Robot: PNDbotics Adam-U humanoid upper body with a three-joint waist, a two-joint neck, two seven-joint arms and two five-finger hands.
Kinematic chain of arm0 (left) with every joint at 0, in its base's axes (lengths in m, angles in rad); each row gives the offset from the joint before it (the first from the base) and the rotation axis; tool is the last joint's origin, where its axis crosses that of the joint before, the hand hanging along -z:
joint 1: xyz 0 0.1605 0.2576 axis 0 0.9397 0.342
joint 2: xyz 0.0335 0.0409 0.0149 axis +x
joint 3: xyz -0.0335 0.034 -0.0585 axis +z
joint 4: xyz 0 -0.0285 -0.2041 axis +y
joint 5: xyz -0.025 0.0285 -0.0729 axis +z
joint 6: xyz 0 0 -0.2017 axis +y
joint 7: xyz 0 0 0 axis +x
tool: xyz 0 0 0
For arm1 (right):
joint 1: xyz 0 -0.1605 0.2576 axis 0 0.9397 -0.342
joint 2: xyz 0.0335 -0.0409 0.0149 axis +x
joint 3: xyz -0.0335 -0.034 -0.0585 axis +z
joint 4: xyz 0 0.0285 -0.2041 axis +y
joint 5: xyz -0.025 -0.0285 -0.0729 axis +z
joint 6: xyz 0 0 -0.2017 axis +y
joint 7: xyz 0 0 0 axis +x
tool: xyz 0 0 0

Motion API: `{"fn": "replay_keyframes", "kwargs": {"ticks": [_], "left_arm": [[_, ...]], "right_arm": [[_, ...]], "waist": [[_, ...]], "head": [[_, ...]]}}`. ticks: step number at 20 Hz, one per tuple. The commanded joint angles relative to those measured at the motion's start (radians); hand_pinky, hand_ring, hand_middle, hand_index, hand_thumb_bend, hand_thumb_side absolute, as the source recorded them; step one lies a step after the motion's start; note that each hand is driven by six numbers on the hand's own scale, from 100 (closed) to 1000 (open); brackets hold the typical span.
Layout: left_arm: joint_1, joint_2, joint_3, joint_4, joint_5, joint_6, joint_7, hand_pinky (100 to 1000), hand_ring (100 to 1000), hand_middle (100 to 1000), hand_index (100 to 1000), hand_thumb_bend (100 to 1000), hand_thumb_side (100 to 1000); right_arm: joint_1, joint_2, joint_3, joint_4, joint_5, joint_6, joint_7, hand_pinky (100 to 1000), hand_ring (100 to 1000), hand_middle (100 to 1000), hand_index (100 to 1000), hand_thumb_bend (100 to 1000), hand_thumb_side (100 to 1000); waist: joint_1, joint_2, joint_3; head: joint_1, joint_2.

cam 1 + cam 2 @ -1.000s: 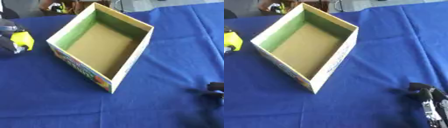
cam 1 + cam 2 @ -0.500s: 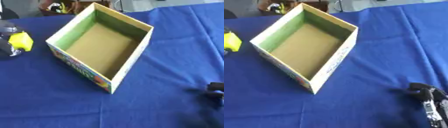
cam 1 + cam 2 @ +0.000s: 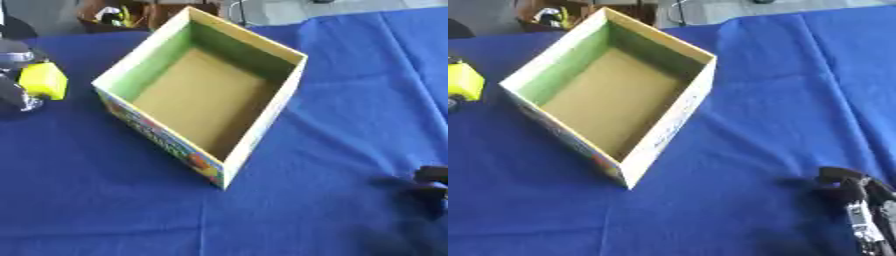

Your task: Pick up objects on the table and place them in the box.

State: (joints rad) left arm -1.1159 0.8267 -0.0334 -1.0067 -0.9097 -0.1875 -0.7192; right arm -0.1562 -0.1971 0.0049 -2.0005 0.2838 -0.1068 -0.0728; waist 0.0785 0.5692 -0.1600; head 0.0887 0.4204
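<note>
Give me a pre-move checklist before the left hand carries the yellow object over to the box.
1. Yellow object in the left hand: ok, it sits against the hand at the left edge, still on the cloth.
2. Fingers closed round it: ok, the hand has closed on it.
3. Box open and upright: ok, opening faces up.
4. Box interior free: ok, only the bare brown floor shows.
5. Path from object to box: ok, only blue tablecloth lies between them.
6. Right hand out of the way: ok, it rests at the lower right, well apart from the box.
</note>
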Motion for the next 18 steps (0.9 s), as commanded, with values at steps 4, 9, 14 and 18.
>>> {"fn": "replay_keyframes", "kwargs": {"ticks": [4,9,14,18], "left_arm": [[-0.024,0.028,0.007,-0.019,-0.014,0.004,0.059,177,402,471,674,100,179],[-0.034,0.025,0.004,-0.034,-0.034,0.002,0.093,154,387,455,653,100,225],[-0.060,0.012,-0.005,-0.062,-0.017,-0.011,0.119,127,369,426,630,100,285],[-0.102,-0.026,-0.030,-0.103,-0.012,-0.026,0.130,111,358,411,627,100,291]], "right_arm": [[0.015,-0.005,-0.008,0.001,0.000,0.013,0.004,671,773,610,752,100,945],[0.021,-0.008,-0.012,0.001,-0.009,0.017,0.002,671,772,609,751,100,942],[0.027,-0.015,-0.015,0.001,-0.022,0.021,0.000,670,772,609,749,100,938],[0.031,-0.025,-0.017,0.001,-0.040,0.021,-0.002,670,771,609,749,100,937]], "waist": [[-0.002,-0.040,0.009],[-0.001,-0.063,0.018],[0.000,-0.095,0.031],[0.000,-0.125,0.041]], "head": [[-0.002,0.010],[-0.007,0.029],[-0.015,0.060],[-0.031,0.099]]}}
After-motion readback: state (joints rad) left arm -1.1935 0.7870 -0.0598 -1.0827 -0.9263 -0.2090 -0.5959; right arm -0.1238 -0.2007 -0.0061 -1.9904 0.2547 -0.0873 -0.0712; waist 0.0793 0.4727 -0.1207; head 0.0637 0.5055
